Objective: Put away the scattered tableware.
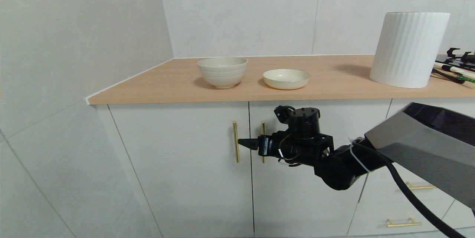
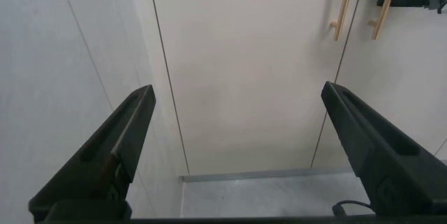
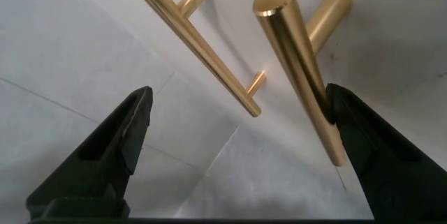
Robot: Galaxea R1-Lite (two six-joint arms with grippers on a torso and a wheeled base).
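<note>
"Head view: where's the tableware?"
"The bowl point(image 1: 222, 72) and the shallow dish point(image 1: 286, 79) sit side by side, apart, on the wooden surface point(image 1: 334, 82) above the cabinet doors point(image 1: 178, 164)."
"And the fingers?"
"The right gripper point(image 1: 248, 144) is at the gold handles point(image 1: 235, 141), fingers spread wide with the right door's handle between them. The left gripper point(image 2: 237, 90) is wide too, holding nothing, facing a lower door"

A white ribbed cylindrical container point(image 1: 408, 49) is standing on the wooden counter point(image 1: 334, 68) at three o'clock. Slim black and white sticks point(image 1: 454, 70) are lying just beside it. A gold drawer pull point(image 1: 403, 224) is showing at five o'clock.
</note>
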